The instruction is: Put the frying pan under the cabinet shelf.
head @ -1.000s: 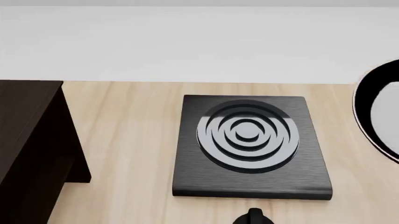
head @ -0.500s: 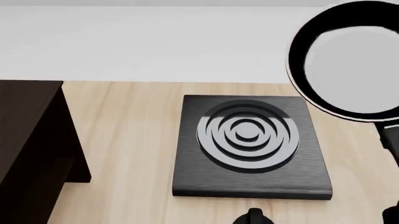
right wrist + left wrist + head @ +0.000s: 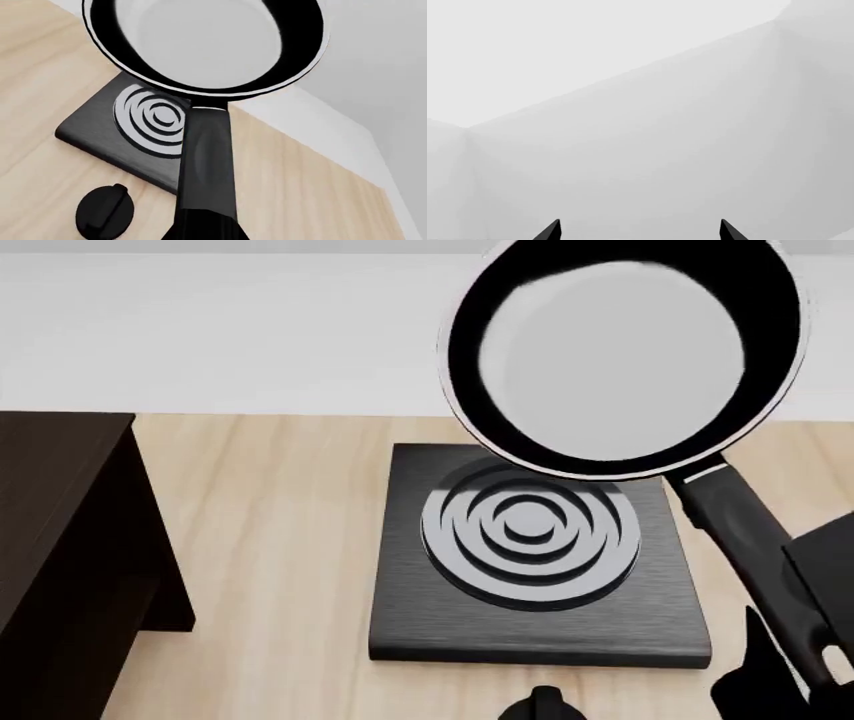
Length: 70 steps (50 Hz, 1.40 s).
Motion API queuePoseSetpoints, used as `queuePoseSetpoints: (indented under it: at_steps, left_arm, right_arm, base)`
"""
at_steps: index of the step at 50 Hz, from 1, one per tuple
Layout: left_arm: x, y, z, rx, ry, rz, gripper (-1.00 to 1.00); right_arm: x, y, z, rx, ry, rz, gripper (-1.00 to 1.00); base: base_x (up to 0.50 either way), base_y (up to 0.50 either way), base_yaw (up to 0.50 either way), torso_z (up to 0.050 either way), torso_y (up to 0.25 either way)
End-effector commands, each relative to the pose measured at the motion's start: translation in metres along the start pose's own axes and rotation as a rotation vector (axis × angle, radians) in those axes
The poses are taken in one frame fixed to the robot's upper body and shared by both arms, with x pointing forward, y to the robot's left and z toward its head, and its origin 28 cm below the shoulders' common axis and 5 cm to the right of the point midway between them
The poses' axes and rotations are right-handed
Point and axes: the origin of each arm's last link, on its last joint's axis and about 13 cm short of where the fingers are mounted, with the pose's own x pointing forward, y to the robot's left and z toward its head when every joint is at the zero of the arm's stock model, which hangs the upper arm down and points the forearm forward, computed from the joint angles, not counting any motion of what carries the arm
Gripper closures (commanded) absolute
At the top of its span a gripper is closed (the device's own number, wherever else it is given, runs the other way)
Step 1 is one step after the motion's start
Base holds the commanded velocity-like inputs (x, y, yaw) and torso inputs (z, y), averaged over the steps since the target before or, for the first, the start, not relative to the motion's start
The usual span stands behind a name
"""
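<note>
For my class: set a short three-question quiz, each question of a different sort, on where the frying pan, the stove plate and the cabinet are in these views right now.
1. True or false: the frying pan rests flat on the stove plate.
2. Multiple choice: in the head view, the cabinet shelf stands (a) at the left edge, (b) behind the stove plate, (c) at the right edge.
3. Short answer: which arm carries the pan, and by which part?

Key
1. False: it is held in the air above the plate.
2. a.
3. The right arm, by the long black handle. The right gripper itself is mostly out of frame. The left gripper faces only bare pale walls.
</note>
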Motion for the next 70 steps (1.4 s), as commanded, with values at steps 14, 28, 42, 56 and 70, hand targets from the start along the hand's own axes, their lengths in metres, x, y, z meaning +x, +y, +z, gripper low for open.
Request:
queuePoseSetpoints:
  at_steps: [14, 28, 42, 56, 70]
  left_arm:
    - [-0.004, 0.001, -0.007, 0.001, 0.002, 0.011, -1.00]
    - [-0.005, 0.003, -0.009, -0.004, 0.006, 0.013, -1.00]
    - [-0.006, 0.004, -0.010, -0.007, 0.005, 0.020, -1.00]
    - [-0.007, 0.003, -0.008, -0.008, -0.001, 0.016, -1.00]
    - [-0.010, 0.006, -0.005, -0.018, -0.013, 0.024, -1.00]
  right_arm:
    - [-0.016, 0.008, 0.036, -0.197, -0.040, 0.014, 1.00]
    - [-0.025, 0.014, 0.045, -0.241, -0.042, 0.070, 1.00]
    - [-0.026, 0.023, 0.042, -0.238, -0.038, 0.139, 1.00]
    - [-0.040, 0.034, 0.028, -0.250, -0.010, 0.194, 1.00]
    - [-0.046, 0.042, 0.014, -0.235, 0.028, 0.243, 1.00]
  base:
    - [0.00, 0.00, 0.00, 0.001, 0.001]
    - [0.00, 0.00, 0.00, 0.001, 0.001]
    - [0.00, 0.00, 0.00, 0.000, 0.002]
    - [0.00, 0.00, 0.00, 0.001, 0.002]
    - [0.00, 0.00, 0.00, 0.001, 0.001]
